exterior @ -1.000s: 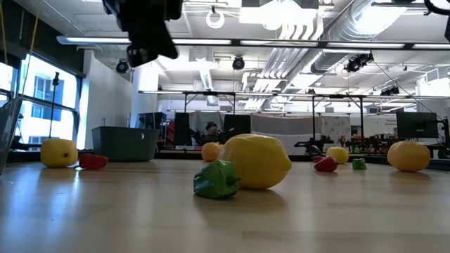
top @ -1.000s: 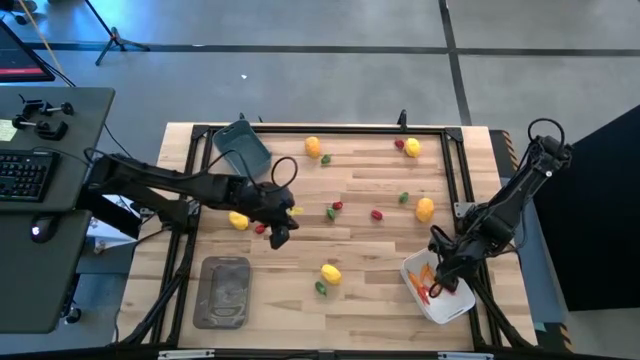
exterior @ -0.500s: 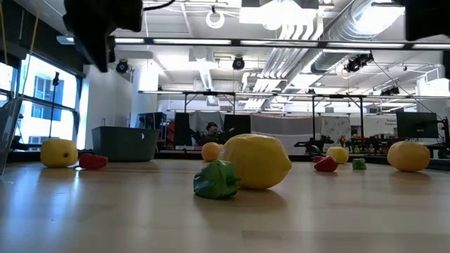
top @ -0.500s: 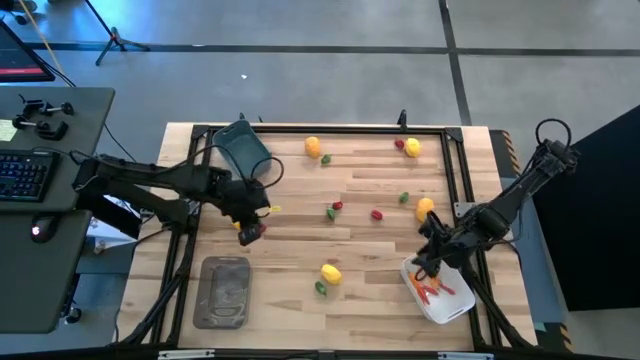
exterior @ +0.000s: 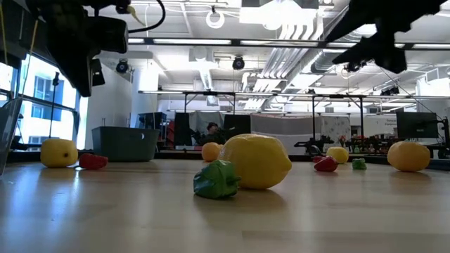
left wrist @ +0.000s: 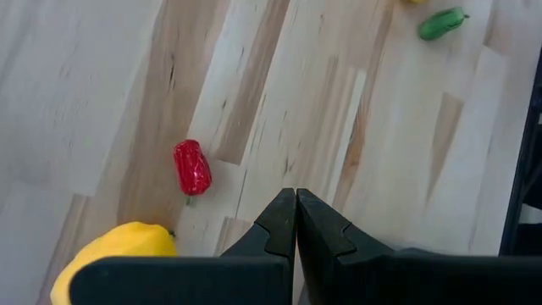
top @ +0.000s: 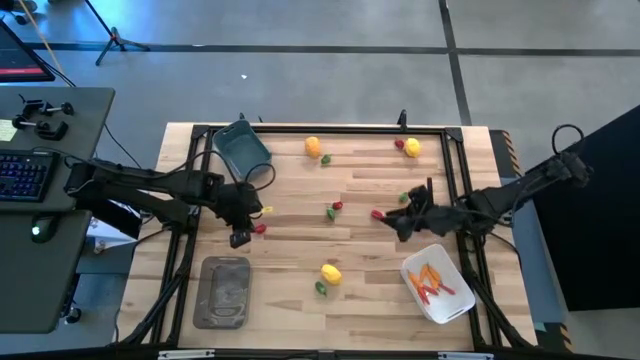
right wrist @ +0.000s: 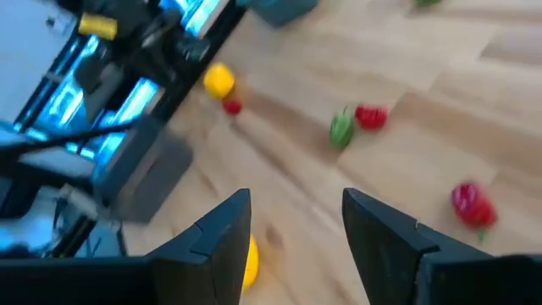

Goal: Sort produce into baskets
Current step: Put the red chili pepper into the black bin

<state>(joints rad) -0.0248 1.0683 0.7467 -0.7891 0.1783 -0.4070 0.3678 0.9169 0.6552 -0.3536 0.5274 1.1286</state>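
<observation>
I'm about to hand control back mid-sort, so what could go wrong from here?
1. The left pincer is shut and empty above a yellow lemon and a red piece; descending shut could knock them away.
2. The right pincer is open over a cluster of red and green pieces; it may grab the wrong one or nudge neighbours.
3. The blue-grey tub sits at the table's far edge, so a careless drop could miss.

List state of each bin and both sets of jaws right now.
Blue-grey tub: on the table's far left, no produce visible inside.
Grey tray: near left, flat on the table, looks empty.
White tub: near right, holds thin orange sticks.
Left gripper: jaws shut, empty, above a red piece and a lemon.
Right gripper: jaws open, empty, over mid-table.
</observation>
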